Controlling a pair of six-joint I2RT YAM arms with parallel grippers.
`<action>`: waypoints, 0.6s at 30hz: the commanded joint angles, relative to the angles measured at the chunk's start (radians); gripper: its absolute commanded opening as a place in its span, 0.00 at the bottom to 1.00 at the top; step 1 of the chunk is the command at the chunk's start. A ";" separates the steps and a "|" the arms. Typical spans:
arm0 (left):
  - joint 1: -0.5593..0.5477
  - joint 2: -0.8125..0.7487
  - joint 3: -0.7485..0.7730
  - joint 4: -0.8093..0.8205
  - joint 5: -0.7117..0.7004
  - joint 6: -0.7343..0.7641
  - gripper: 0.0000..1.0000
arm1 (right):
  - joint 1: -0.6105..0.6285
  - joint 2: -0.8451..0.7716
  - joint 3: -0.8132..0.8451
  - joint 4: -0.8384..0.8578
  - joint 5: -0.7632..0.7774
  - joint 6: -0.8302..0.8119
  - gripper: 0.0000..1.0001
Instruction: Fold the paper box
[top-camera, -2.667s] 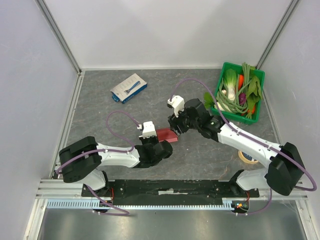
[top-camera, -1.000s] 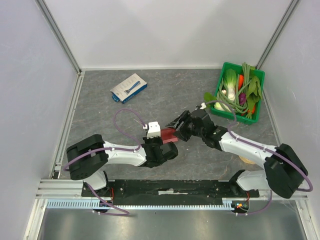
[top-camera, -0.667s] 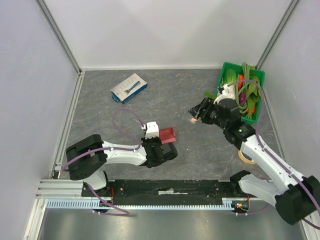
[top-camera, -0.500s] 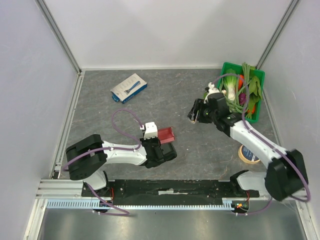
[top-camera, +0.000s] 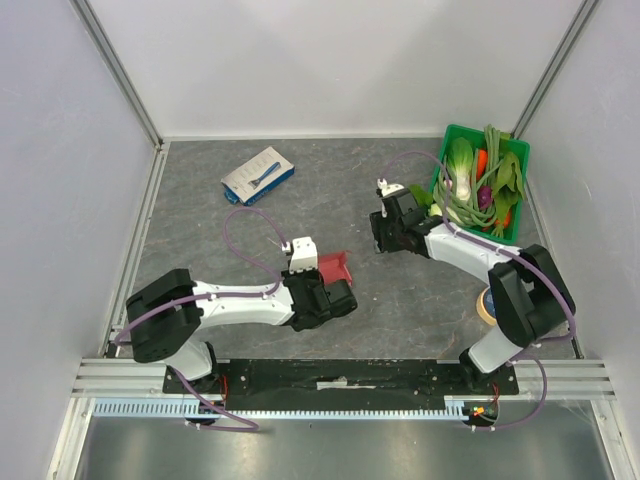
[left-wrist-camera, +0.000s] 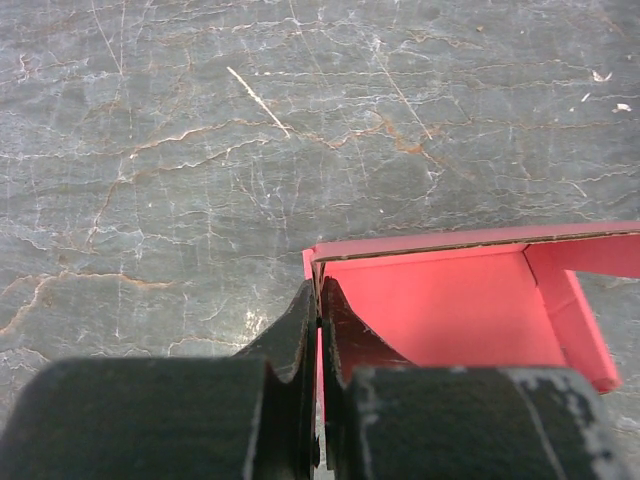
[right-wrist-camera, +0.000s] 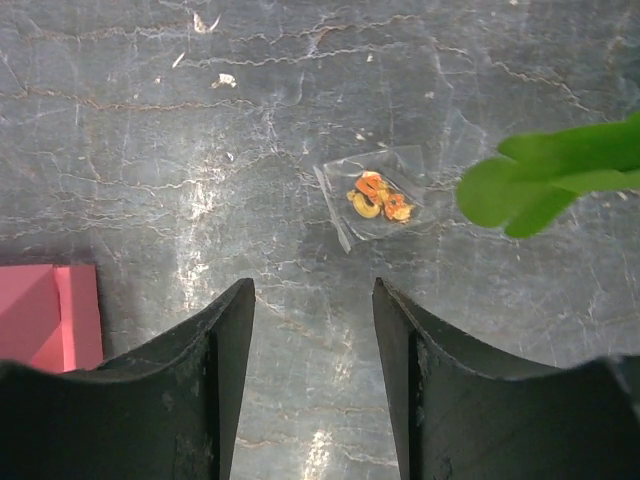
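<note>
The paper box (top-camera: 337, 266) is a red, partly folded tray with raised walls, lying on the grey table just left of centre. My left gripper (top-camera: 334, 284) reaches it from the near side. In the left wrist view the left gripper (left-wrist-camera: 318, 298) is shut on the near-left wall of the paper box (left-wrist-camera: 440, 305), one finger inside and one outside. My right gripper (top-camera: 379, 238) hovers to the right of the box, apart from it. The right gripper (right-wrist-camera: 312, 292) is open over bare table, and only a corner of the paper box (right-wrist-camera: 45, 315) shows at the left edge.
A small clear bag with orange bits (right-wrist-camera: 372, 200) lies just beyond the right fingertips. A green basket (top-camera: 512, 235) of vegetables stands at the back right, one leaf (right-wrist-camera: 545, 180) poking out. A white-and-blue box (top-camera: 258, 176) lies back left, a tape roll (top-camera: 490, 308) near right.
My right gripper has let go of the box, swung away to the right and come down to hover right of it. The left gripper kept its hold and shifted the box slightly.
</note>
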 joint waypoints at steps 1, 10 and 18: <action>0.002 -0.062 0.053 -0.036 -0.010 0.045 0.02 | 0.019 0.045 0.041 0.077 0.059 -0.072 0.57; 0.008 -0.068 0.057 -0.036 -0.012 0.049 0.02 | 0.044 0.117 0.049 0.130 0.145 -0.138 0.56; 0.034 -0.077 0.024 0.004 -0.006 0.066 0.02 | 0.050 0.189 0.075 0.178 0.113 -0.159 0.44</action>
